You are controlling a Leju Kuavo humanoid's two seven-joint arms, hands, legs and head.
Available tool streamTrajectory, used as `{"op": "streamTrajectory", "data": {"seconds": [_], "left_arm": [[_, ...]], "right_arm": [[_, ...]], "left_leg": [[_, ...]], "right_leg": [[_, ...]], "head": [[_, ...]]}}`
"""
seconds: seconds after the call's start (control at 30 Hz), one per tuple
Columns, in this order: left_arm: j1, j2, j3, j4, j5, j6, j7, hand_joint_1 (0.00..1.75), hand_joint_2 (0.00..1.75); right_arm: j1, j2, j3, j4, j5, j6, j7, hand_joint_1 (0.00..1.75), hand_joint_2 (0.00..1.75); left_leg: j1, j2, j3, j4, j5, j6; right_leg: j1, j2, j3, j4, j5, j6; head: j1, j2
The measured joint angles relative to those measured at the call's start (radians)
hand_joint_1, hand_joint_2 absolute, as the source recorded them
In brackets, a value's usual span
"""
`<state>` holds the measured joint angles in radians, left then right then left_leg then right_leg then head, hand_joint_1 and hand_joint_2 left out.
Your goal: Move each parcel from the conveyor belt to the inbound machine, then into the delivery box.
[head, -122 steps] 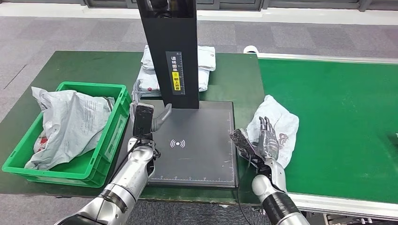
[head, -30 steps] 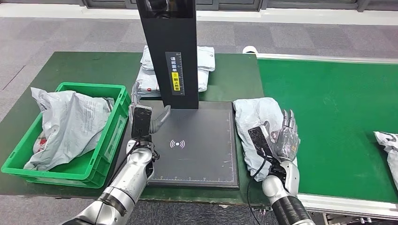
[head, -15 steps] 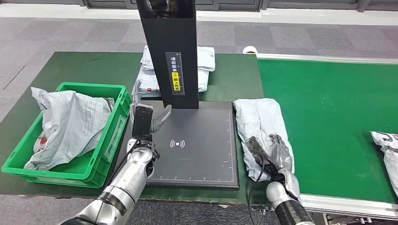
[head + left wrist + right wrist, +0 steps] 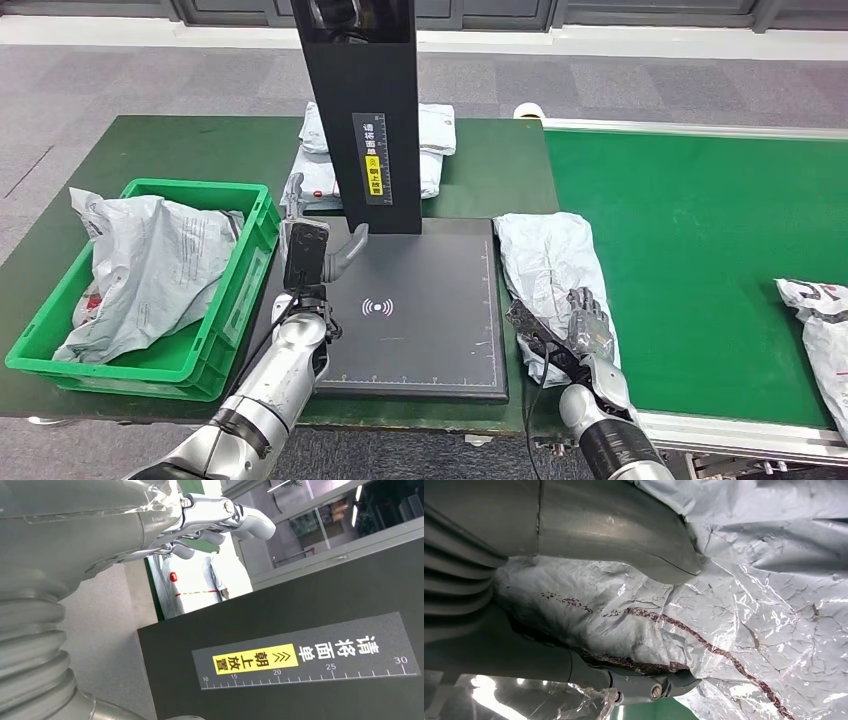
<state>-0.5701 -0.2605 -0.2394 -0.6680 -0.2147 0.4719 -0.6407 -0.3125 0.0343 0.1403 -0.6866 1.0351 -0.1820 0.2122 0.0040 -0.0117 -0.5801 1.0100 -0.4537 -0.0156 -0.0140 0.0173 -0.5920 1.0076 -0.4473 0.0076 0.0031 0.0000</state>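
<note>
A crumpled grey parcel [image 4: 545, 255] lies across the conveyor's left edge, right beside the inbound machine's black plate [image 4: 420, 330]. My right hand [image 4: 587, 328] lies open on the parcel's near end, fingers stretched over the plastic. In the right wrist view the film [image 4: 749, 605] bunches between the thumb [image 4: 624, 535] and a finger below. My left hand [image 4: 308, 252] is raised over the plate's left edge with its fingers [image 4: 215, 517] apart and nothing in them. The green delivery box [image 4: 255, 265] at the left holds a grey parcel [image 4: 150, 270].
The machine's black column [image 4: 365, 110] rises behind the plate. More grey parcels [image 4: 437, 135] lie behind it on the table. A second parcel [image 4: 818, 335] rides the green conveyor belt [image 4: 700, 240] at the far right.
My right hand dropped onto the parcel's near end. A second parcel came in on the belt. The left hand stayed put.
</note>
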Motion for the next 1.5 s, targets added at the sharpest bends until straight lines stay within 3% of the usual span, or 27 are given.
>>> {"op": "streamTrajectory", "data": {"seconds": [0.03, 0.07, 0.17, 0.2, 0.83, 0.97, 1.1, 1.23, 1.37, 1.5], "left_arm": [[0.000, 0.000, 0.000, 0.000, 0.000, 0.000, 0.000, 0.00, 1.75], [0.000, 0.000, 0.000, 0.000, 0.000, 0.000, 0.000, 0.00, 1.75], [0.000, 0.000, 0.000, 0.000, 0.000, 0.000, 0.000, 0.00, 1.75], [0.000, 0.000, 0.000, 0.000, 0.000, 0.000, 0.000, 0.00, 1.75], [0.014, 0.004, 0.000, -0.041, -0.027, 0.002, 0.020, 0.00, 1.75], [0.018, 0.005, 0.000, -0.048, -0.030, 0.010, 0.021, 0.00, 1.75], [0.039, 0.006, 0.003, -0.069, -0.036, 0.021, 0.021, 0.00, 1.75], [0.051, 0.007, 0.009, -0.081, -0.042, 0.025, 0.009, 0.00, 1.75], [0.051, 0.006, 0.015, -0.084, -0.042, 0.027, 0.000, 0.00, 1.75], [0.049, 0.003, 0.018, -0.083, -0.042, 0.029, -0.005, 0.00, 1.75]], "right_arm": [[-0.001, 0.000, 0.000, 0.001, 0.000, 0.000, 0.000, 0.03, 1.75], [-0.001, 0.000, 0.001, 0.002, 0.000, 0.000, 0.000, 0.24, 1.75], [-0.001, 0.000, 0.001, 0.004, 0.000, 0.000, 0.000, 1.52, 1.75], [-0.002, 0.000, 0.001, 0.005, 0.000, 0.000, -0.001, 1.75, 1.75], [-0.001, -0.003, -0.014, -0.045, 0.002, -0.109, -0.032, 1.75, 1.75], [0.025, -0.001, -0.024, -0.083, -0.016, -0.197, -0.075, 1.75, 1.75], [0.086, 0.011, -0.029, -0.226, -0.086, -0.358, -0.212, 1.75, 1.75], [0.144, 0.029, -0.028, -0.447, -0.167, -0.447, -0.352, 1.75, 1.75], [0.166, 0.043, -0.020, -0.609, -0.183, -0.458, -0.383, 1.75, 1.75], [0.168, 0.050, -0.018, -0.677, -0.192, -0.459, -0.387, 1.75, 1.75]], "left_leg": [[0.000, 0.000, 0.001, 0.000, 0.000, 0.000], [0.000, 0.000, 0.001, 0.000, 0.000, 0.000], [0.000, 0.000, 0.002, 0.000, 0.000, 0.000], [0.000, 0.000, 0.003, 0.000, 0.000, 0.000], [0.000, 0.000, 0.001, 0.000, -0.001, -0.002], [0.000, -0.001, -0.001, 0.000, -0.001, -0.001], [0.000, -0.002, -0.005, 0.000, -0.001, -0.002], [0.000, -0.003, -0.007, 0.000, 0.000, -0.002], [0.000, -0.003, -0.008, 0.000, 0.000, -0.002], [0.000, -0.004, -0.009, 0.000, 0.000, -0.001]], "right_leg": [[0.000, 0.000, 0.001, 0.000, 0.000, 0.000], [0.000, 0.000, 0.001, 0.000, 0.000, 0.000], [0.000, 0.000, 0.002, 0.000, 0.000, 0.000], [0.000, 0.000, 0.003, 0.000, 0.000, 0.000], [0.001, 0.000, 0.002, 0.000, -0.001, -0.001], [0.001, -0.001, 0.000, 0.000, -0.001, -0.001], [0.001, -0.001, -0.004, 0.000, -0.001, -0.001], [0.001, -0.001, -0.006, 0.000, -0.001, -0.001], [0.000, -0.001, -0.007, 0.000, -0.001, -0.001], [0.000, -0.001, -0.007, 0.000, -0.001, -0.001]], "head": [[0.000, 0.000], [0.000, 0.000], [0.000, 0.000], [0.000, 0.000], [0.000, 0.000], [0.000, 0.000], [0.000, 0.000], [0.000, 0.000], [0.000, 0.000], [0.000, 0.000]]}}
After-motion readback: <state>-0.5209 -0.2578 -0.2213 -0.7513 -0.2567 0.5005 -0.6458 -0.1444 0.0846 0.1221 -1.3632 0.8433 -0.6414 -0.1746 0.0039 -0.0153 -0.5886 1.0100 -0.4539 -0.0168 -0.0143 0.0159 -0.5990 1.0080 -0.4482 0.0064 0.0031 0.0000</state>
